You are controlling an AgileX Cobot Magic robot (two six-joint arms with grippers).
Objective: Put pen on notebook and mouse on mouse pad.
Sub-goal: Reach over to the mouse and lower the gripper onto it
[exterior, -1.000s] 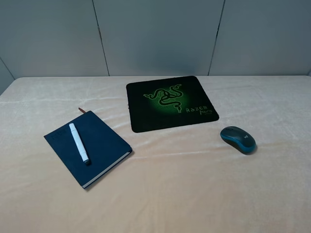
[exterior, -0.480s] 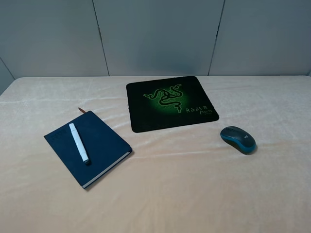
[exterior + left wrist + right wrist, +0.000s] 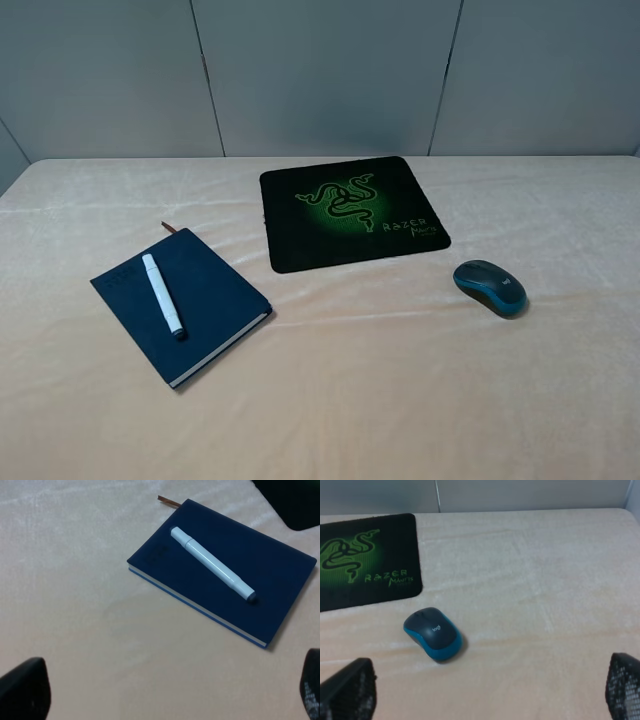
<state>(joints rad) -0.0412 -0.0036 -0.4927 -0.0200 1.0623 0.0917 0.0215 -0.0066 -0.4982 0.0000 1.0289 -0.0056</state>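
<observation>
The white pen (image 3: 162, 294) lies flat on the navy notebook (image 3: 215, 290), at the left of the table, grey tip toward the near edge. A brown ribbon bookmark (image 3: 168, 228) pokes out at the notebook's far corner. The blue-sided mouse (image 3: 490, 287) sits on the peach tablecloth (image 3: 400, 380), just right of and nearer than the near right corner of the black Razer mouse pad (image 3: 290, 250), not touching it.

The left gripper (image 3: 167, 690) hangs above the cloth beside the notebook, its fingers (image 3: 22, 690) spread wide and touching nothing. The right gripper (image 3: 485, 690) hangs on the near side of the mouse, its fingers (image 3: 347, 690) equally wide and empty.
</observation>
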